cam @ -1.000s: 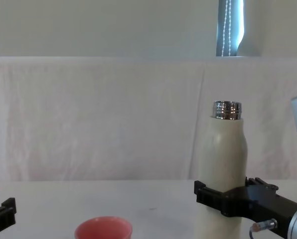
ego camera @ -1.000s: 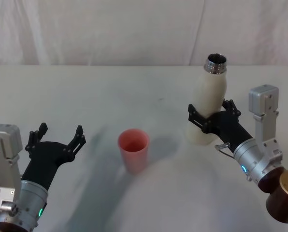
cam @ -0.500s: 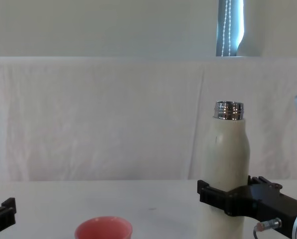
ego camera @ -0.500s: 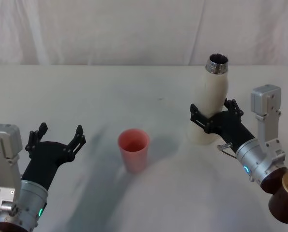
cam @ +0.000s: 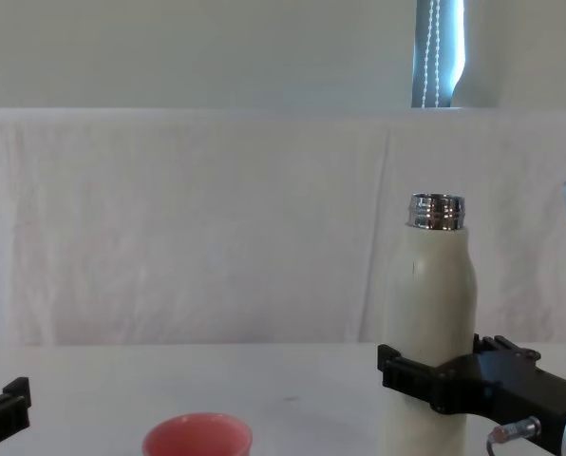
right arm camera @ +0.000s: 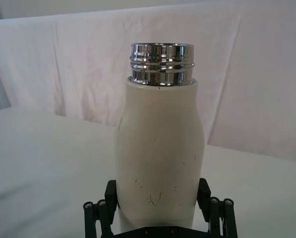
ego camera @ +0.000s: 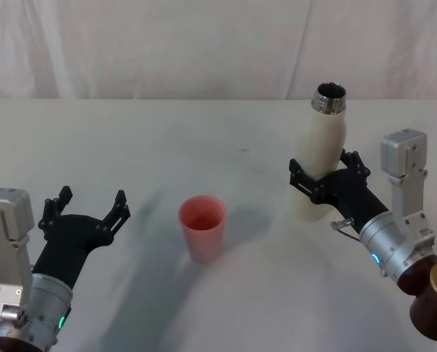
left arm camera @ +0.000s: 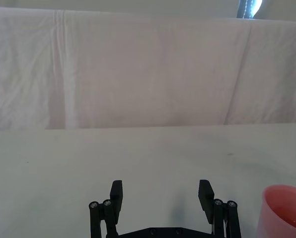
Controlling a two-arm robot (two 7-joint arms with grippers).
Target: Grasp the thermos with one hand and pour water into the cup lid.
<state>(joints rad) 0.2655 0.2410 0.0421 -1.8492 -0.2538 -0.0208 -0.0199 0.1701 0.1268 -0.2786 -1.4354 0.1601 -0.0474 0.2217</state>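
right gripper (ego camera: 320, 182) open around upright thermos (ego camera: 320, 158); cup lid (ego camera: 202, 226) well apart; left gripper (ego camera: 86, 211) spread wide.

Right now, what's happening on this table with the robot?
The right pincer is open around the lower body of the cream bottle, which stands upright with its steel neck uncapped. The pink cup sits apart to its left, with no pouring begun. The left pincer is open and idle near the table's left side.
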